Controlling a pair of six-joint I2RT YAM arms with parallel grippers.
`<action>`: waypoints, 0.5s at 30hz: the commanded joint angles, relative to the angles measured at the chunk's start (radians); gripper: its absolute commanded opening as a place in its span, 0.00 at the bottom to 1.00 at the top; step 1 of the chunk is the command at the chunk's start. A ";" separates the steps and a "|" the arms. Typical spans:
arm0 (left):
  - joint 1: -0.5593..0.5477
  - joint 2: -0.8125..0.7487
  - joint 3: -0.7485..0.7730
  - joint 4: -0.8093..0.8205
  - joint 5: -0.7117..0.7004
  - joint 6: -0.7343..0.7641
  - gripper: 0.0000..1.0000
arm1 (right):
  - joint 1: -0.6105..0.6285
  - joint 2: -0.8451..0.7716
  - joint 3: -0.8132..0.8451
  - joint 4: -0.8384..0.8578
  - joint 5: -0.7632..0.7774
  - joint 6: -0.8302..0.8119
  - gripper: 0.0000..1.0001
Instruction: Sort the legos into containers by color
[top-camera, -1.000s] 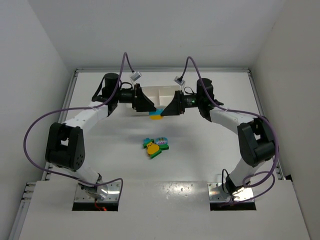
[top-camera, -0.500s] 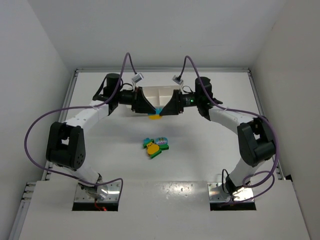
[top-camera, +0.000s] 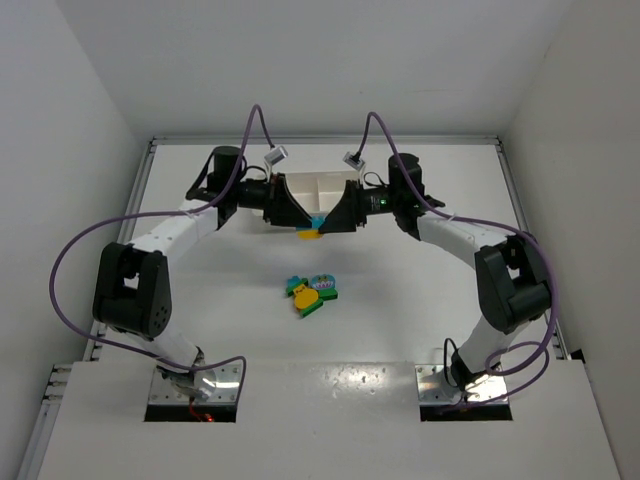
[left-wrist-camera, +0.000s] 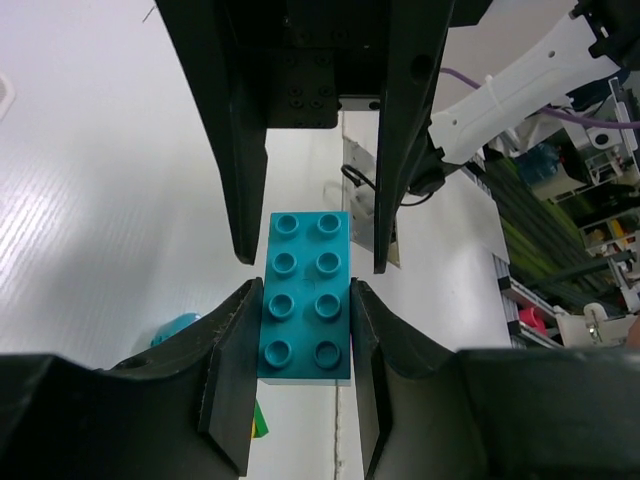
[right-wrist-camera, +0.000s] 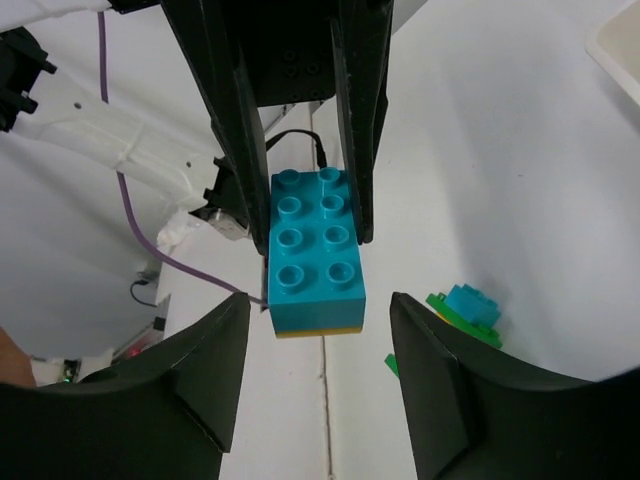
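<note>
Just in front of the white tray (top-camera: 318, 184), my two grippers meet tip to tip above the table. The left gripper (top-camera: 301, 217) (left-wrist-camera: 303, 300) is shut on a cyan lego brick (left-wrist-camera: 305, 295) (right-wrist-camera: 313, 248) (top-camera: 317, 220), with its fingers pressed against both long sides. A yellow lego (right-wrist-camera: 320, 329) (top-camera: 311, 235) is stuck under the cyan one. The right gripper (top-camera: 331, 220) (right-wrist-camera: 318, 305) is open, its fingers standing clear of the brick on either side. A pile of green, cyan and yellow legos (top-camera: 312, 292) (right-wrist-camera: 465, 310) lies mid-table.
The tray's compartments sit directly behind the two grippers, against the back of the table. White walls stand close on both sides. The arm bases (top-camera: 195, 385) (top-camera: 465, 385) are at the near edge.
The left gripper has shut on the cyan brick and the right gripper has opened off it. Both grippers and the brick have stayed almost in place.
</note>
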 joint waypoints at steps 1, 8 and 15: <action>-0.002 -0.007 0.064 0.030 0.018 0.020 0.00 | 0.001 -0.006 0.042 0.012 -0.018 -0.014 0.59; 0.008 0.013 0.094 0.065 0.008 -0.029 0.00 | 0.021 -0.017 0.022 0.034 -0.040 -0.014 0.64; 0.008 0.013 0.085 0.074 0.008 -0.048 0.00 | 0.021 -0.017 0.004 0.135 -0.021 0.063 0.58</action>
